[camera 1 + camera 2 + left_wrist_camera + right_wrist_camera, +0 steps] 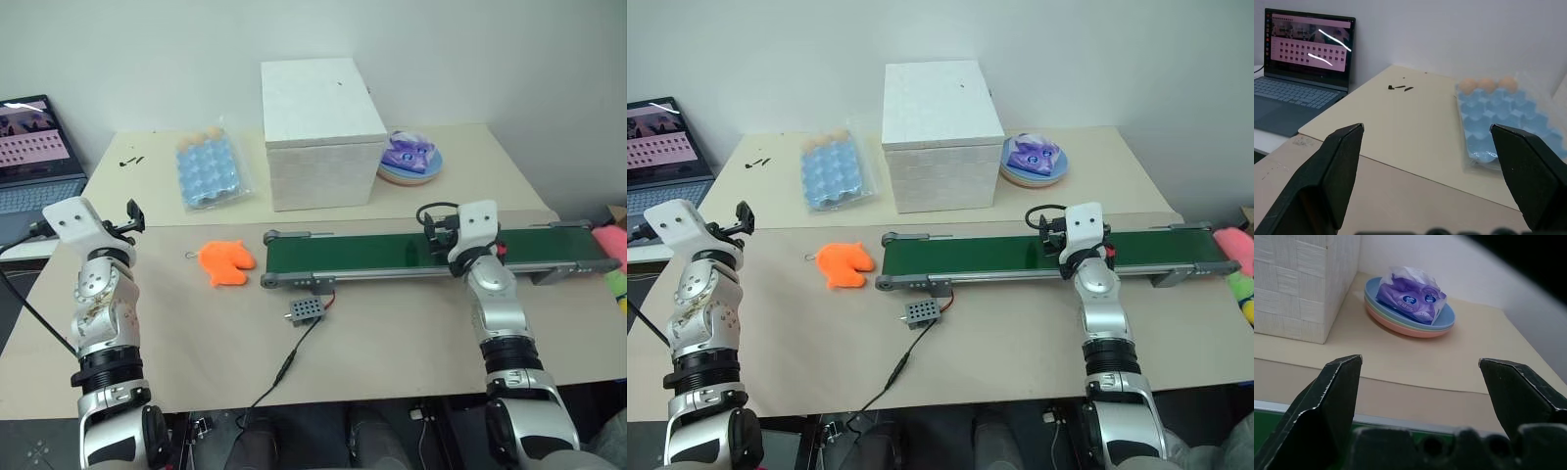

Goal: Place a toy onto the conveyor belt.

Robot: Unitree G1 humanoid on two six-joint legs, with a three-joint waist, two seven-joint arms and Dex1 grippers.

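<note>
Lying on the worktop (392,343) just beside the belt (392,252), the toy (226,262) is ungrasped; both the left claw (1425,183) and the right claw (1420,401) are held wide open, empty.

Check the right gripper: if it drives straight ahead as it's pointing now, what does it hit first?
Probably the stack of plates holding the purple plush. The right gripper is open over the conveyor belt, bare table between. It points about level, so it might pass above.
</note>
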